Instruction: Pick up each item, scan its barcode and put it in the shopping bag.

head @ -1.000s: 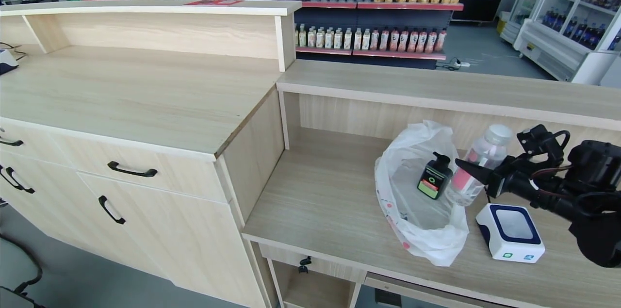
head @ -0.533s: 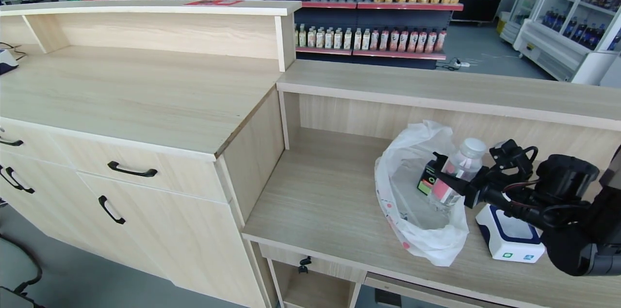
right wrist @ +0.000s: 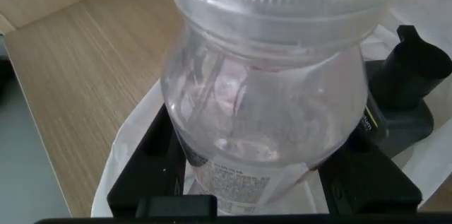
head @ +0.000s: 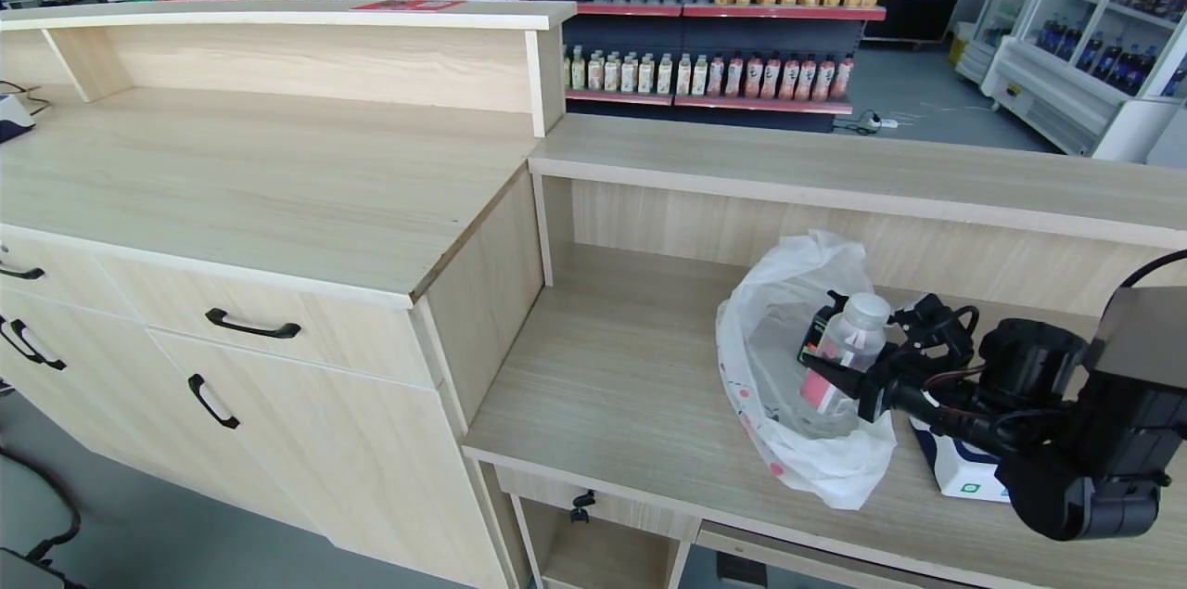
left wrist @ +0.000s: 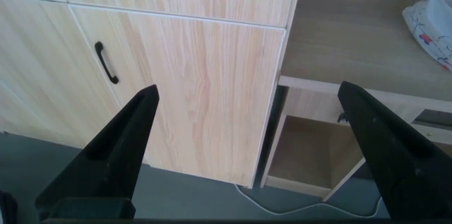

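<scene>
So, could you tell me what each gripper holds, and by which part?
The right gripper grips the clear bottle around its labelled body; the left gripper holds nothing.

Right gripper (head: 835, 368) holds clear bottle (head: 851, 337) in shopping bag (head: 821, 470) mouth.

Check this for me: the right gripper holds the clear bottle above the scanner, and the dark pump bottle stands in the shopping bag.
One detail is off. The right gripper holds the clear bottle above the open shopping bag, not above the scanner, which sits beside the bag. The head view shows this. The dark pump bottle does stand in the bag.
</scene>
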{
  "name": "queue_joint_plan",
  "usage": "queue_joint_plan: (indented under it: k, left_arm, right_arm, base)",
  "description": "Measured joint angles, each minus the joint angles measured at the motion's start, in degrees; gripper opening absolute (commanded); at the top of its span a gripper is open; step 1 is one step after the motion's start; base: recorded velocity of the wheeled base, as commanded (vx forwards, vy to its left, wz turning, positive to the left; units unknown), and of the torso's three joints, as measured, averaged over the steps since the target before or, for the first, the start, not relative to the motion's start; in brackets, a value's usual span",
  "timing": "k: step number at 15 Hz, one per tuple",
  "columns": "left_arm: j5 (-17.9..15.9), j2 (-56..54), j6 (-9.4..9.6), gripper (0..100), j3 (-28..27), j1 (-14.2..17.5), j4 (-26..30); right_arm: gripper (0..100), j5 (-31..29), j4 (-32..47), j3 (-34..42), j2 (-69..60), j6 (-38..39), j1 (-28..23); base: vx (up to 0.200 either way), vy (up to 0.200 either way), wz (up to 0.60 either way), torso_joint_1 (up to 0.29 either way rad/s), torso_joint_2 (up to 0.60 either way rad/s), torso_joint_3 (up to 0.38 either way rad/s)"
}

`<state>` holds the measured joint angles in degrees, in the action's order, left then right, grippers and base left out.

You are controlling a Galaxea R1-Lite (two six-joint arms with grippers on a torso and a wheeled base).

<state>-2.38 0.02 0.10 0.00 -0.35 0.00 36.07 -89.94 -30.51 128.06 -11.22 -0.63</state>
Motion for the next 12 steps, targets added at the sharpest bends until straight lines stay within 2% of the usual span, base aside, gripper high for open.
queue_joint_plan:
  k: [10,11,12]
  left_arm:
    - [0.00,0.00,0.00,100,0.00,0.00,0.00]
    - [0.02,0.00,0.00,100,0.00,0.00,0.00]
    - [0.02,0.00,-0.02,100,0.00,0.00,0.00]
  right_arm:
    - [0,0.11,0.00,0.74,2.21,-2.96,0.11]
    - [100,0.11,0.00,0.74,2.29,-3.07,0.11]
    - [100,0.13,-0.13,0.74,2.43,-3.45,0.12]
  base:
    - [0.000,0.000,0.00,0.000,0.00,0.000]
    - [0.000,0.000,0.00,0.000,0.00,0.000]
    - [0.000,0.000,0.00,0.000,0.00,0.000]
